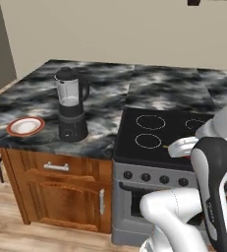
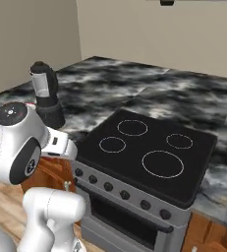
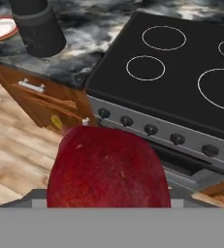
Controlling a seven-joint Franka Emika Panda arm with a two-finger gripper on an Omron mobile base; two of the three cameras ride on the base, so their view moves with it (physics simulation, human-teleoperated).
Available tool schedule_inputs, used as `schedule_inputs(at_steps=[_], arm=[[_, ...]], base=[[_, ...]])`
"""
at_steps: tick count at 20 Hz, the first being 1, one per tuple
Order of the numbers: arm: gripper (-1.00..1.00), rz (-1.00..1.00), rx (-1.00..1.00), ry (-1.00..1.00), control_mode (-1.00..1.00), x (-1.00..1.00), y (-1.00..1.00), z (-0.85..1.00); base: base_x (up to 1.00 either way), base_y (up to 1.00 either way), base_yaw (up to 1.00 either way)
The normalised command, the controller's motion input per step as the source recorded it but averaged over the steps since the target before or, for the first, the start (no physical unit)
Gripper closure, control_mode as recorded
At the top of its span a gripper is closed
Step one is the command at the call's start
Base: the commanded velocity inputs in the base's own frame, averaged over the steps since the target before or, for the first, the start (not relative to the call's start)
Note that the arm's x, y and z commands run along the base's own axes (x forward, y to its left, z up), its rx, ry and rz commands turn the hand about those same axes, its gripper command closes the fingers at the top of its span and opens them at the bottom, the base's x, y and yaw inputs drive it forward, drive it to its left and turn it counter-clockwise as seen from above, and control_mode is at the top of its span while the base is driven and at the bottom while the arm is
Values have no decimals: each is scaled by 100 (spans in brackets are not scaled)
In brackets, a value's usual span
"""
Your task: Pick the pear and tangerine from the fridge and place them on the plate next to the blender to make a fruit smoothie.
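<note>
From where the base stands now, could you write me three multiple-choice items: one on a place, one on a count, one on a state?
1. Where does the plate lie?
A. on the stove
B. on the counter, beside the blender
C. on the floor

2. How many burner rings does the stove have?
A. two
B. four
C. six

3. The red fruit is:
A. lying on the plate
B. carried in the air
C. resting on the stove

Answers:
1. B: the plate sits on the marbled counter next to the blender.
2. B: four white rings show on the stove.
3. B: the red fruit hangs close before the hand camera, above the wooden floor.
</note>
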Motion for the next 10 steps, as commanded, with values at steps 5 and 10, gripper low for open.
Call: schedule_inputs(at_steps=[5, 10], arm=[[100, 0, 0, 0, 100, 0, 0, 0], [100, 0, 0, 0, 100, 0, 0, 0]], base=[[66, 100, 19], [48, 100, 7]])
